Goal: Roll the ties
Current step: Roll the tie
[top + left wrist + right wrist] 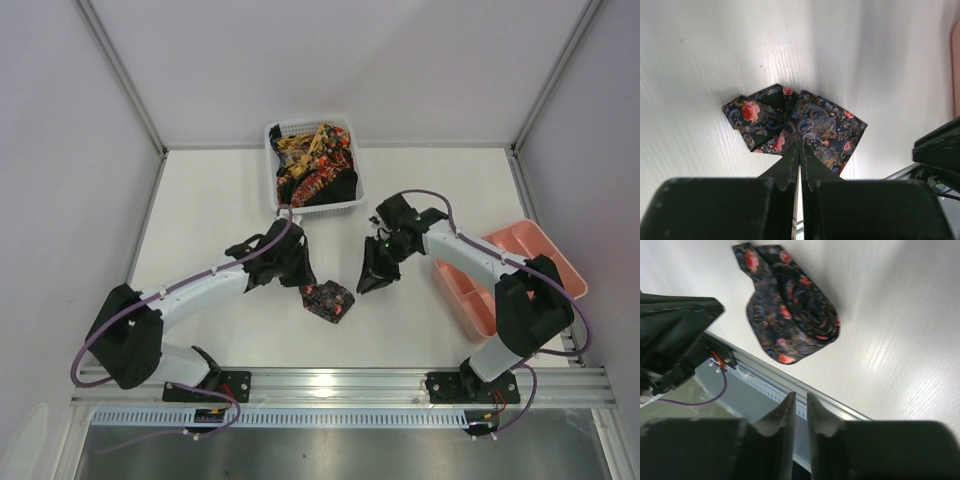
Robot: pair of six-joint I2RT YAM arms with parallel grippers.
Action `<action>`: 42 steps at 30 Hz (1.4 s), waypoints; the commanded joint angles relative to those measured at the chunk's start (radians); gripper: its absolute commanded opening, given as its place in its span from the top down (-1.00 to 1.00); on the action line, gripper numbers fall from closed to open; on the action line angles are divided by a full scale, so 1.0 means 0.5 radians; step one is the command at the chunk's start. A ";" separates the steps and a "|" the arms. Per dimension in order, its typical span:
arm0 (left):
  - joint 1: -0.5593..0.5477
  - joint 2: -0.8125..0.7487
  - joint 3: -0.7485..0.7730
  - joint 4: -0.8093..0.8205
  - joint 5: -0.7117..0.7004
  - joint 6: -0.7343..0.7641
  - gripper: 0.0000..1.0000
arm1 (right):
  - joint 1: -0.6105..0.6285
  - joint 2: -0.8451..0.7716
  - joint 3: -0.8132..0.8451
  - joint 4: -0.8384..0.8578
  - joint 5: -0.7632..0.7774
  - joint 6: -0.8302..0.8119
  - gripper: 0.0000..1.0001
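1. One rolled tie (328, 300) lies on the white tabletop (210, 200), between the two end effectors and nearer the table's front edge than the basket.
2. Its cloth is dark, almost black, with red-pink flowers and pale gold and blue scrollwork.
3. In the right wrist view the rolled tie (790, 315) shows a loose spiral at one end. A flat, pointed tail sticks out at the other end.
4. In the left wrist view the rolled tie (795, 125) looks slack and rumpled, with folded corners showing.
5. More ties (315, 165) are heaped in one white mesh basket (345, 208) at the far edge. They are dark with red, orange and yellow patterns, and too tangled to count.
6. There are two arms. The left end effector (304, 286) is closed, its tips (790, 162) at the tie's left edge. Whether any cloth is pinched I cannot tell.
7. The right end effector (372, 282) hangs just beside the tie, apart from it. Its fingers (786, 412) stand a narrow slit apart with nothing between them.
8. One pink compartment tray (555, 262) sits at the right, partly under the right arm.
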 commanded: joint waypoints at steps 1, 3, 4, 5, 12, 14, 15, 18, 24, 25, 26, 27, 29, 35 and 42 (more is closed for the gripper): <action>0.027 0.164 0.205 -0.064 0.068 0.089 0.93 | -0.113 -0.135 -0.258 0.373 -0.344 -0.177 0.65; 0.042 0.266 0.321 -0.107 0.093 0.129 0.95 | -0.131 -0.166 -0.390 0.530 -0.403 -0.186 0.90; 0.051 0.351 0.356 -0.135 0.120 0.150 0.98 | -0.134 -0.181 -0.430 0.591 -0.436 -0.190 0.94; 0.063 0.386 0.386 -0.144 0.124 0.160 0.98 | -0.134 -0.178 -0.503 0.710 -0.491 -0.181 0.99; 0.113 0.671 0.644 -0.291 0.139 0.212 0.99 | -0.134 -0.074 -0.712 1.149 -0.669 -0.085 1.00; 0.116 0.708 0.660 -0.291 0.148 0.218 0.99 | -0.131 -0.013 -0.734 1.266 -0.718 -0.033 1.00; 0.113 0.729 0.660 -0.279 0.157 0.218 0.99 | -0.134 0.006 -0.734 1.303 -0.743 -0.018 1.00; 0.110 0.775 0.663 -0.261 0.197 0.206 0.99 | -0.137 0.043 -0.715 1.359 -0.765 -0.006 1.00; 0.100 0.721 0.556 -0.236 0.176 0.175 0.99 | -0.125 0.147 -0.648 1.365 -0.832 -0.012 1.00; 0.100 0.696 0.537 -0.233 0.161 0.178 0.99 | -0.125 0.150 -0.642 1.365 -0.844 -0.018 1.00; 0.100 0.678 0.507 -0.224 0.148 0.178 0.99 | -0.125 0.156 -0.642 1.377 -0.857 -0.018 1.00; 0.100 0.668 0.497 -0.227 0.139 0.181 0.99 | -0.125 0.165 -0.639 1.374 -0.869 -0.027 1.00; 0.100 0.656 0.479 -0.245 0.108 0.184 0.99 | -0.122 0.193 -0.633 1.371 -0.897 -0.036 1.00; 0.100 0.668 0.387 -0.184 0.136 0.163 0.99 | -0.119 0.273 -0.605 1.374 -0.933 -0.079 1.00; 0.100 0.659 0.267 -0.095 0.179 0.145 0.99 | -0.089 0.405 -0.525 1.392 -0.934 -0.091 1.00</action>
